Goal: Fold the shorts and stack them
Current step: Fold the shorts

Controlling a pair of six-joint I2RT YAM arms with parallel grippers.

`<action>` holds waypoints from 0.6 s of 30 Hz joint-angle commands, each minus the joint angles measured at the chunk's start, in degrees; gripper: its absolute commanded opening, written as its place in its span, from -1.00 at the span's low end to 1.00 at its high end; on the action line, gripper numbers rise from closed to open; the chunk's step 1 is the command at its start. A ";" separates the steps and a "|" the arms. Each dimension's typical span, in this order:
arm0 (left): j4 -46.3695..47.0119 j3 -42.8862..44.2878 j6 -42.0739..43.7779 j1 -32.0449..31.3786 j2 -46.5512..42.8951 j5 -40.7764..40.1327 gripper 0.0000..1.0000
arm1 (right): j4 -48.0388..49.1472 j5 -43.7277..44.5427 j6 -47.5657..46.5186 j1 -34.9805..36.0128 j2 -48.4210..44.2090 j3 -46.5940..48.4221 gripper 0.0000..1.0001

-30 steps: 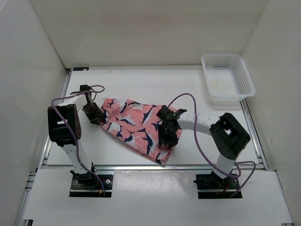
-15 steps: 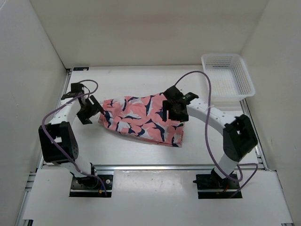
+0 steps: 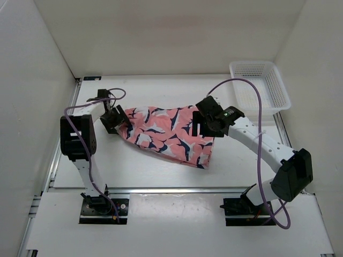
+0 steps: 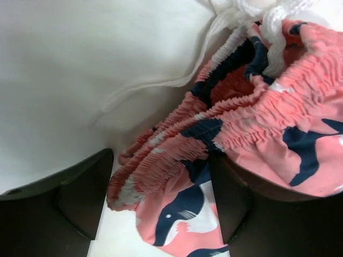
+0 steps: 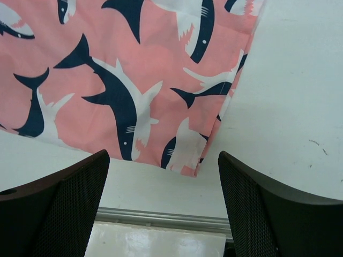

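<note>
Top external view: the shorts (image 3: 169, 134) lie on the table (image 3: 161, 91), roughly mid-table, spread in a loose, tilted shape between the two arms. The white basket (image 3: 280, 85) stands well apart at the far right corner.

Left gripper (image 3: 119, 120): positioned at the waistband end. In the left wrist view the gathered elastic waistband (image 4: 236, 101) sits between the fingers (image 4: 80, 198), which stand apart. Fabric drapes over one finger but is not pinched. The white drawstring (image 4: 161, 83) trails loose onto the table.

Right gripper (image 3: 202, 124): positioned above the leg-hem end. The right wrist view shows its jaws spread wide with nothing between them, looking down on the hem corner (image 5: 206, 155) and bare table.

Judgement: each gripper is stationed at an opposite end, the left about to take the waistband while the right stays open and clear. The cloth is not yet square, but the shorts are already folded lengthwise. Seizing several waistband layers would bunch the fabric.
</note>
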 commanded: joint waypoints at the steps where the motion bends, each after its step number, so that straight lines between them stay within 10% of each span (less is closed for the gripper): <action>1: 1.47 2.80 -2.34 -2.87 0.95 0.82 0.50 | -1.74 0.91 0.24 -0.07 -2.31 -0.46 0.73; 5: 1.47 4.82 -3.48 -4.72 3.05 -0.50 0.06 | -1.74 0.91 0.24 -0.07 -3.46 -0.46 0.73; 9: 1.47 6.06 -4.62 -5.34 3.76 -1.73 -0.78 | -2.26 0.91 0.24 -0.07 -4.08 -0.46 0.73; 18: -8.45 10.71 -1.48 -5.34 -7.83 -23.24 -0.79 | -2.79 1.53 0.24 -0.07 -5.22 -0.98 0.73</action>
